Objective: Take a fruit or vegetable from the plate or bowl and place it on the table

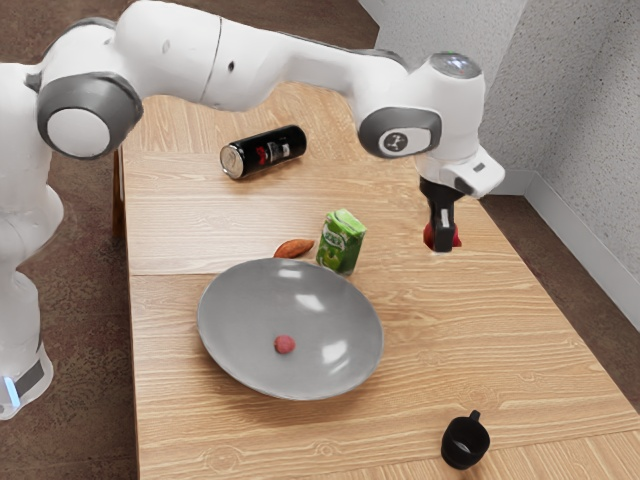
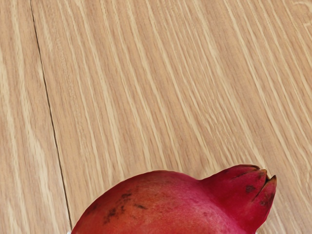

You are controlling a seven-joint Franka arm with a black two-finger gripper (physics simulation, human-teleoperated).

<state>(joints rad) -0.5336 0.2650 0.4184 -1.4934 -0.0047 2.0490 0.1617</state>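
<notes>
One red pomegranate (image 1: 456,239) observed clamped between the fingers of the gripper (image 1: 441,243), right of centre; grey bowl (image 1: 240,320), lower left of centre, contains one small reddish item (image 1: 285,344).

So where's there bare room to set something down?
Bare wood lies between the gray bowl and black mug, and between the black can and green carton. It's crowded around the carton, orange vegetable and bowl's rim.
</notes>
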